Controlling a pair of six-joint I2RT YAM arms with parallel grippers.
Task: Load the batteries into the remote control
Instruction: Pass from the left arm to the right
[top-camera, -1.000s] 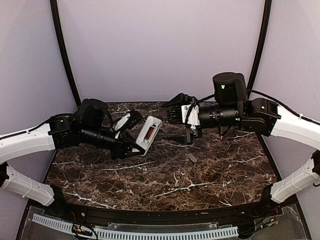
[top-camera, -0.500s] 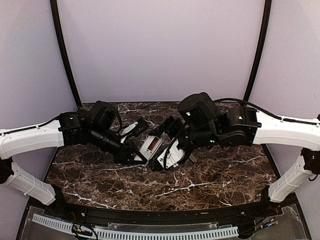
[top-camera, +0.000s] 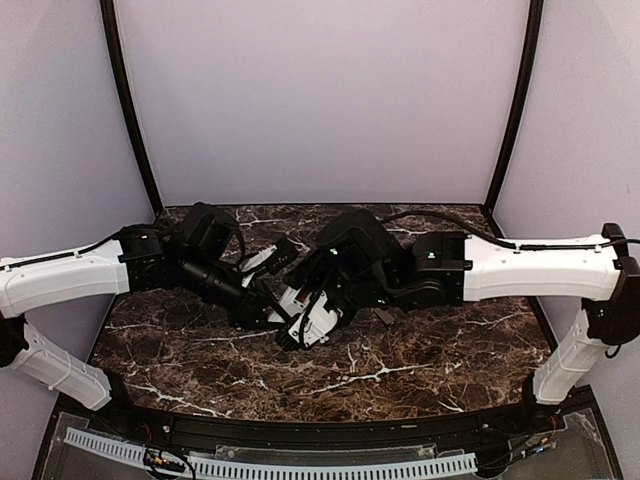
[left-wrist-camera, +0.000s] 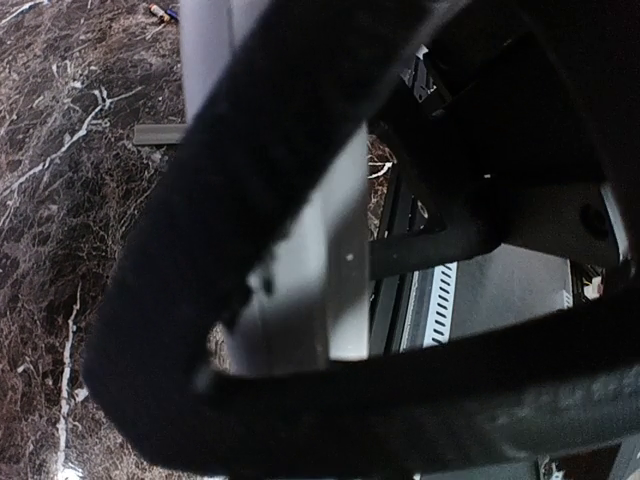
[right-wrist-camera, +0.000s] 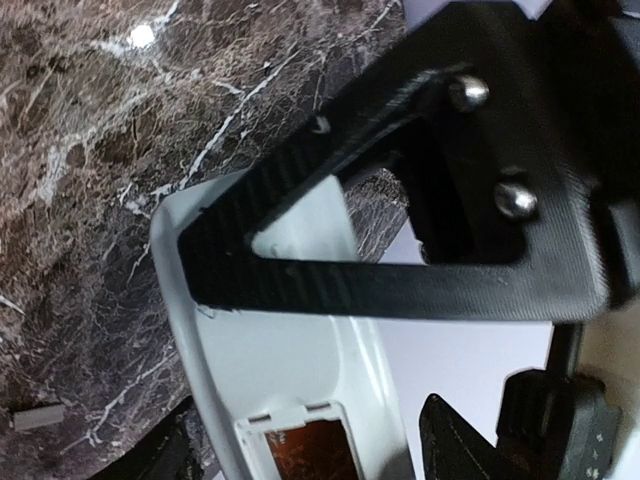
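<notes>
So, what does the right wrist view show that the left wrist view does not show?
Only the right wrist view shows a recess with a brownish inside, likely the battery compartment, in the remote control. Only the left wrist view shows a tiny orange-and-blue object at its top edge, perhaps a battery. Both show the white remote, the marble table and a small grey piece lying on it.

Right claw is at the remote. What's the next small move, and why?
Probably close the right claw gently on the remote control at its free end. The left claw grips the other end, and the right wrist view shows one finger lying across the white body, but not whether it is clamped.
</notes>
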